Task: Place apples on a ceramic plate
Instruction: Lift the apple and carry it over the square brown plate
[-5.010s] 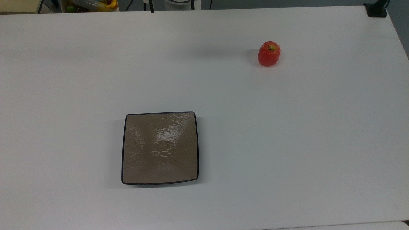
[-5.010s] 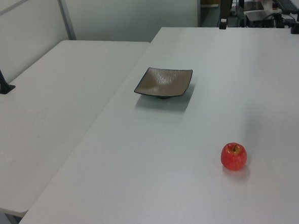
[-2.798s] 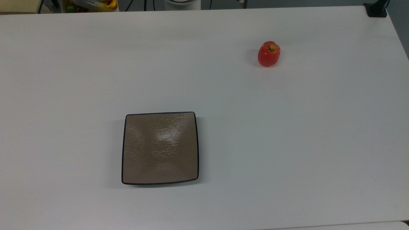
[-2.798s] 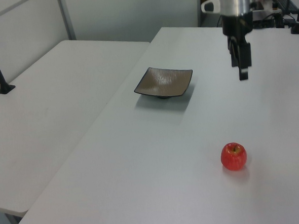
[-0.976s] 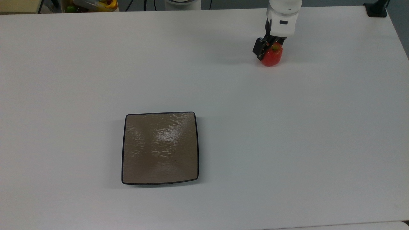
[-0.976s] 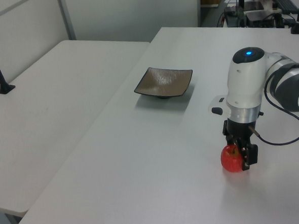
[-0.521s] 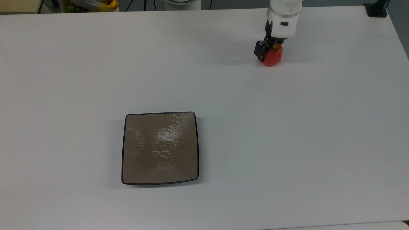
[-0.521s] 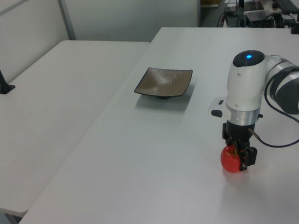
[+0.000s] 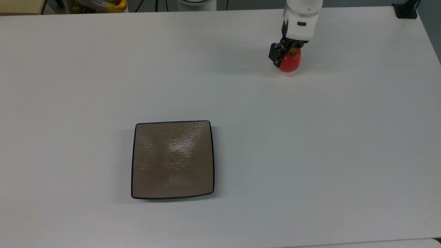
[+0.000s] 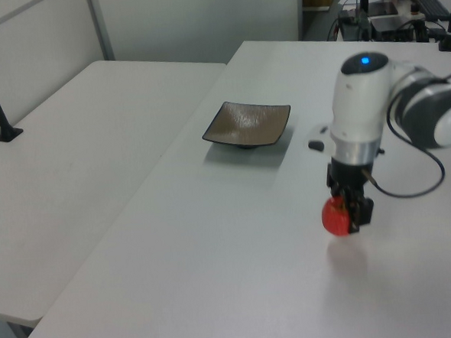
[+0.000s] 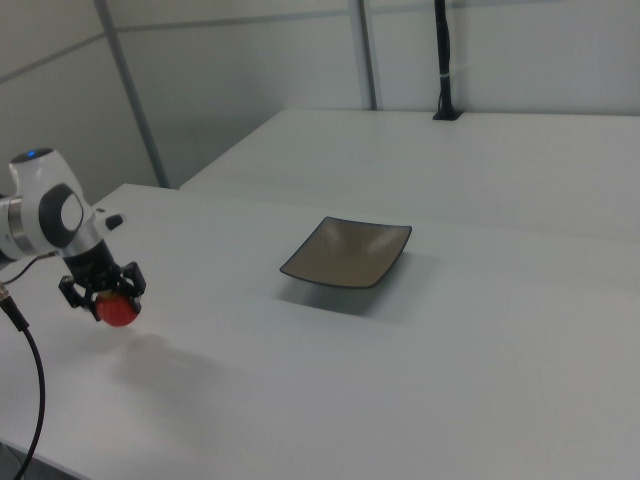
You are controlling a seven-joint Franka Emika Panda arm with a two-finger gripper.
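Note:
A small glossy red apple (image 9: 290,63) is clamped between the black fingers of my gripper (image 9: 287,55) near the far right of the table in the top view. It hangs a little above the white tabletop, with its shadow below it in the left view, where the apple (image 10: 336,218) sits under the gripper (image 10: 348,210). The right view shows the apple (image 11: 118,311) and gripper (image 11: 104,292) at its left side. The square brown plate (image 9: 172,160) with a thin black rim lies bare, well away toward the top view's lower left; plate (image 10: 247,124), plate (image 11: 347,252).
A black clamp base (image 9: 406,10) sits at the top view's upper right table corner. A bin of coloured items (image 9: 100,5) stands beyond the far edge. A second white table (image 10: 72,171) adjoins in the left view. The arm's cable (image 10: 418,188) loops beside the wrist.
The arm came in and lowered over the apple, the fingers closed on it, and in the last half second it rose off the table and shifted slightly toward the plate.

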